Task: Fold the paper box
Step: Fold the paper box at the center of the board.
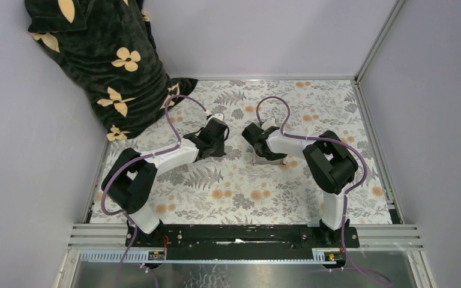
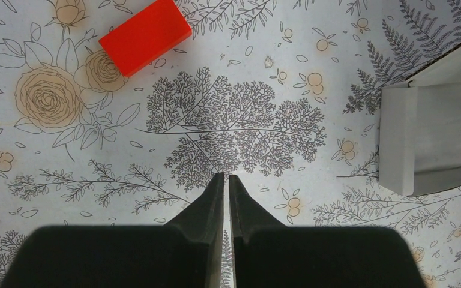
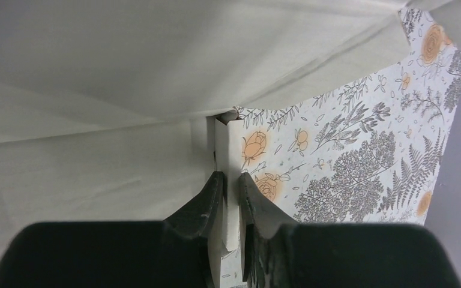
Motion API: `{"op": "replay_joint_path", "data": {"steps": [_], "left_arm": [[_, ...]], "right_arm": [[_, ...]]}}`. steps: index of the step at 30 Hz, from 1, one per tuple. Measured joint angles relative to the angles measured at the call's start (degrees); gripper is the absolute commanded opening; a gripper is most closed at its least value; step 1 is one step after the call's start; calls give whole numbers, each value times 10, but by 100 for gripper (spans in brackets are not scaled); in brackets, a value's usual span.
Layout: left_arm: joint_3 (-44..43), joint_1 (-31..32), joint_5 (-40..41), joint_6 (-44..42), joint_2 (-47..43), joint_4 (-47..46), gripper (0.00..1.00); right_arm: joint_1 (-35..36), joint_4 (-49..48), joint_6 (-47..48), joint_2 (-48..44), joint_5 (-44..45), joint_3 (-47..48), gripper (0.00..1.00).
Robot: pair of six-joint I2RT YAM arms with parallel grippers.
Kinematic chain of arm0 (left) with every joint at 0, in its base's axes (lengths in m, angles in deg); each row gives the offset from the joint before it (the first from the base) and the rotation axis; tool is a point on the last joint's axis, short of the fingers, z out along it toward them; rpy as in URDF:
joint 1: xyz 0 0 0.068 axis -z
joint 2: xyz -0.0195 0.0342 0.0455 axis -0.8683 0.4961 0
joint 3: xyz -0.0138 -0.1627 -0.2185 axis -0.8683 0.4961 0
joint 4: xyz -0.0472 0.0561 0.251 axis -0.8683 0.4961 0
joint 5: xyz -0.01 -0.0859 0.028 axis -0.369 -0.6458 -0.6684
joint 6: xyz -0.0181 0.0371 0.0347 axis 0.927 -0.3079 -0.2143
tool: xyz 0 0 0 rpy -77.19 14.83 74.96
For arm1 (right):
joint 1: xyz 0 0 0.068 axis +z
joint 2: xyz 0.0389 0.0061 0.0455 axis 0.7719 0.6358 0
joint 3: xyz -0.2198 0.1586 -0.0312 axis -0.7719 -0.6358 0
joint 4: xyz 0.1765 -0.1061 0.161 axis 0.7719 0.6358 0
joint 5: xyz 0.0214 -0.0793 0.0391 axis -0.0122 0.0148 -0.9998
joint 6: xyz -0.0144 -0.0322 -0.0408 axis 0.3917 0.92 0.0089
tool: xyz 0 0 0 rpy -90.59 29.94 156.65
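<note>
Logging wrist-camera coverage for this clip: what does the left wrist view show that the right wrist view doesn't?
Left wrist only: a red block and the left jaws, shut on nothing. Right wrist only: the right jaws pinching a flap of the paper box. Both: the paper box and the floral table cover.

We take the paper box [image 1: 270, 160] as our mark. It sits on the table [image 1: 234, 198], right of the middle. The right gripper [image 3: 227, 177] is over the box, with one edge of the box between its jaws. The left gripper [image 2: 225, 178] hangs left of the box, apart from it, jaws together on nothing. A small block [image 2: 145, 36] lies across the left gripper's line from the box, well apart. A heaped cloth [image 1: 105, 60] fills the far-left corner, farthest from the box.
</note>
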Motion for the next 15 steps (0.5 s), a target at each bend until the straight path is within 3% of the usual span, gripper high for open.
{"op": "replay_joint_path", "data": {"steps": [15], "left_arm": [[0, 0, 0, 0, 0, 0, 11]], "right_arm": [[10, 5, 0, 17, 34, 5, 6]]}}
